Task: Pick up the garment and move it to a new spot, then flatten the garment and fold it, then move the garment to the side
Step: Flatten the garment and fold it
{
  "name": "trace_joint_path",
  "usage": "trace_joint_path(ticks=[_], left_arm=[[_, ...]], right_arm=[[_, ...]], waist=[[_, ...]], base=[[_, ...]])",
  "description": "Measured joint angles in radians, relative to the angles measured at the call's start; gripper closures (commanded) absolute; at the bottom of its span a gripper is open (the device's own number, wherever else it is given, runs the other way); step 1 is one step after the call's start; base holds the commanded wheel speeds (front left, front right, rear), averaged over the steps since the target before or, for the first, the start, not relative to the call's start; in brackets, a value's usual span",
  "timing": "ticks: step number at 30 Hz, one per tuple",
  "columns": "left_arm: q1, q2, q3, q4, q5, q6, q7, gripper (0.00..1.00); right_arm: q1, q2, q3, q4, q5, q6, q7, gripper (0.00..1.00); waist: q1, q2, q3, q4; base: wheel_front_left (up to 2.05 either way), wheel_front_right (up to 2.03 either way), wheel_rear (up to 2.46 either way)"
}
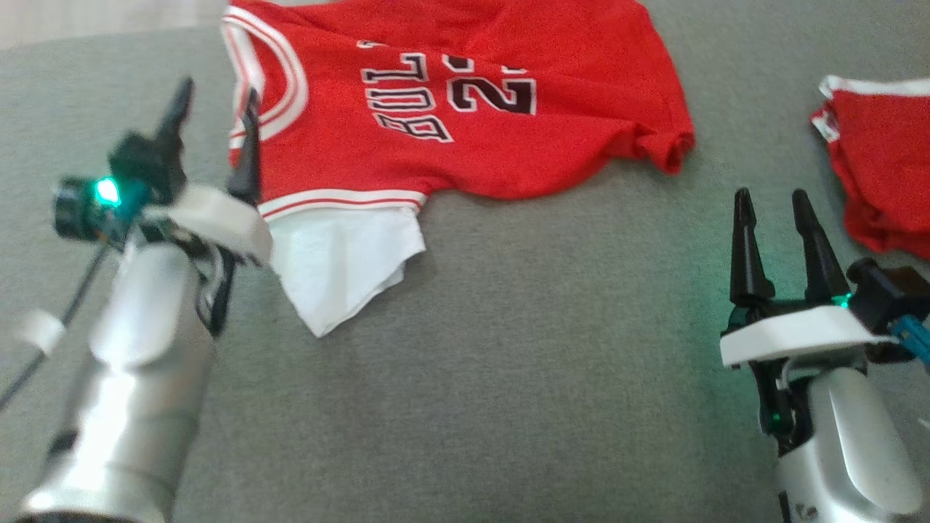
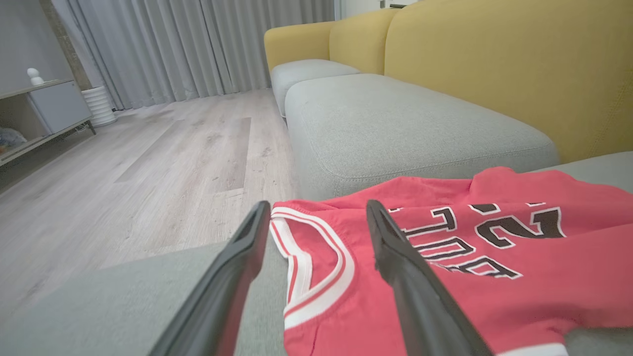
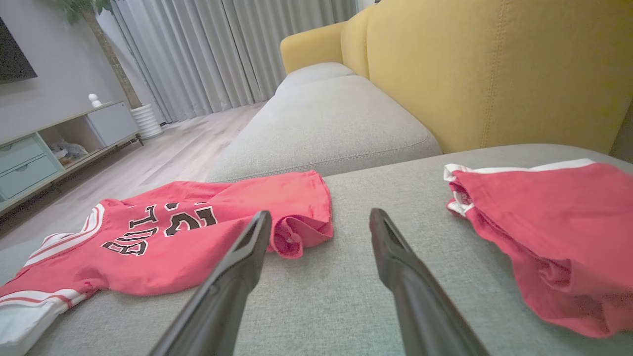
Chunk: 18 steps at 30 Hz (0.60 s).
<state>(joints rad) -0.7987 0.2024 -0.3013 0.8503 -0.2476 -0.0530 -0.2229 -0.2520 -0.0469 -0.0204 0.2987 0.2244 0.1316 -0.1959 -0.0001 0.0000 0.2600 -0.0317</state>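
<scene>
Two rounded silver forearms (image 1: pixel 138 378), each capped by a white plastic wrist plate (image 1: pixel 792 338) — long tapered black fingers (image 1: pixel 745 247), glowing green lights (image 1: pixel 107 191), a thin black cable (image 1: pixel 76 290).

jersey (image 1: pixel 472 160) — red, white-striped trim | sofa seat (image 1: pixel 508 363) — grey | backrest (image 3: pixel 494 74) yellow

The garment (image 1: pixel 465 145), across the top of the head view, is matt red cloth with white trim. The cushion (image 1: pixel 508 363) beneath is coarse grey woven fabric; the backrest (image 2: pixel 494 74), upper right of the left wrist view, finer yellow cloth. The right gripper (image 1: pixel 770 194) has matt black plastic fingers (image 1: pixel 745 247) and a glossy silver forearm (image 1: pixel 857 436). The floor (image 2: pixel 148 148) at left is pale matt wood-grain plank.
</scene>
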Motion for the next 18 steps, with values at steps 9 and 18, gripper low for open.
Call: trace_joint_path(ticks=[9,18], left_arm=[[0.292,-0.048,-0.004,-0.239,-0.057,0.065,-0.007,0.0],[0.479,-0.066,-0.001,-0.433,-0.083,0.132,0.003,0.0]], right_arm=[[0.061,0.0,-0.026,0.006,-0.006,0.0,0.011,0.0],[0.068,0.0,-0.031,0.004,-0.019,0.0,0.022,0.0]], waist=[[-0.0002,0.0,-0.074,0.083],[0.0,0.0,-0.075,0.119]], base=[[0.0,0.0,0.0],[0.0,0.0,0.0]])
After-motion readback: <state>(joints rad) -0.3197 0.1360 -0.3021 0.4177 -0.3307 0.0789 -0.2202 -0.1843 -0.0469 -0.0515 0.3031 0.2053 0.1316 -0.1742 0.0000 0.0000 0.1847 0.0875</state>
